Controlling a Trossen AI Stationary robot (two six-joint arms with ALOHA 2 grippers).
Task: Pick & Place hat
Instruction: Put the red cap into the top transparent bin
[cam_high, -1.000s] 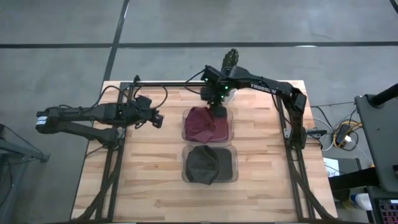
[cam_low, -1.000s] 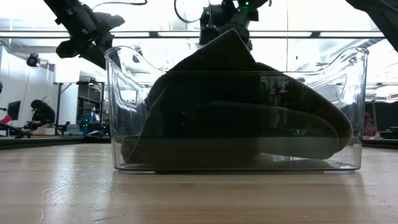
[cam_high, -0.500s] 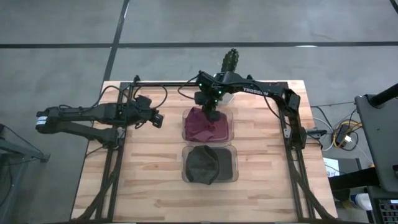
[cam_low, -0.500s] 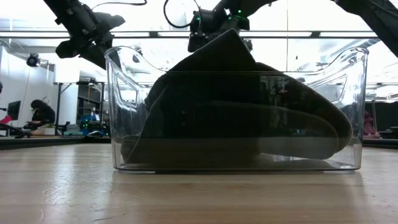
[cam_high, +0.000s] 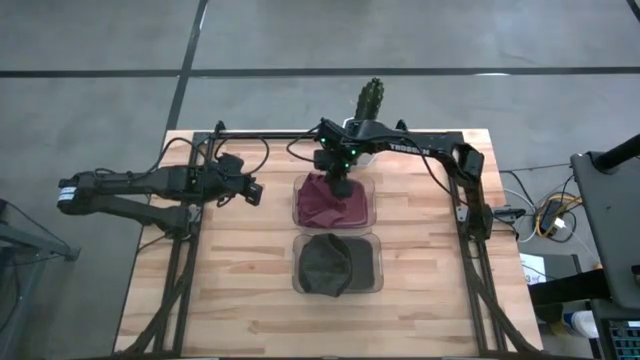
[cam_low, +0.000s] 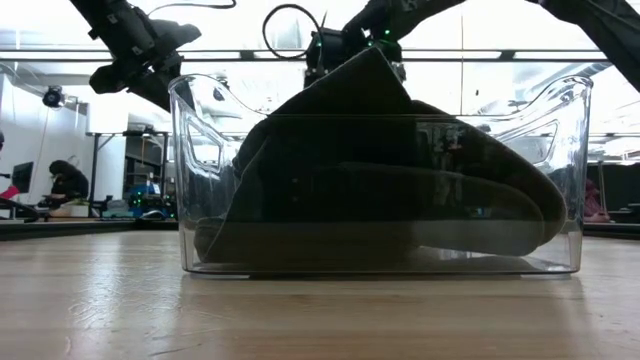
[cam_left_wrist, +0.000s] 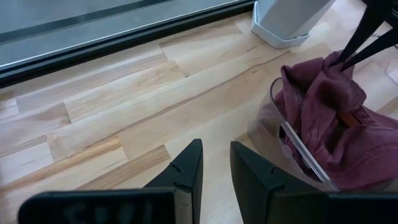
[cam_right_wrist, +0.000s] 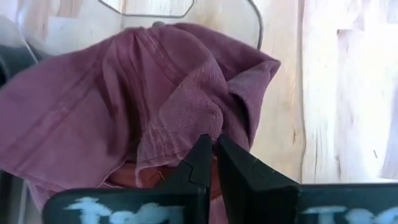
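Observation:
A maroon hat (cam_high: 335, 202) lies in the far clear bin (cam_high: 298, 215), and also shows in the left wrist view (cam_left_wrist: 329, 118). A dark hat (cam_high: 330, 262) fills the near clear bin (cam_high: 377, 278), which stands close in the low view (cam_low: 200, 150). My right gripper (cam_high: 340, 184) is over the far bin, shut on the maroon hat (cam_right_wrist: 155, 106). My left gripper (cam_high: 256, 191) waits to the left of the bins above the table, its fingers (cam_left_wrist: 214, 163) a little apart and empty. My right gripper pinches a raised fold of the maroon hat (cam_right_wrist: 208, 127) between its two fingers, at the hat's far part. The fingers come from above, pointing down. The pinched cloth stands up in a peak (cam_left_wrist: 341, 62), and the hat's other parts lie in the bin.
A white base (cam_left_wrist: 292, 18) with a green object (cam_high: 370, 97) on it stands at the table's far edge behind the bins. A black frame (cam_high: 465, 220) runs along the table's sides. Bare wood (cam_high: 240, 290) lies left and right of the bins.
My right gripper has gone a little toward the table's left edge over the far bin, coming down and closing on the maroon hat. The far part of the hat has bunched up under it; the other parts have stayed in the bin.

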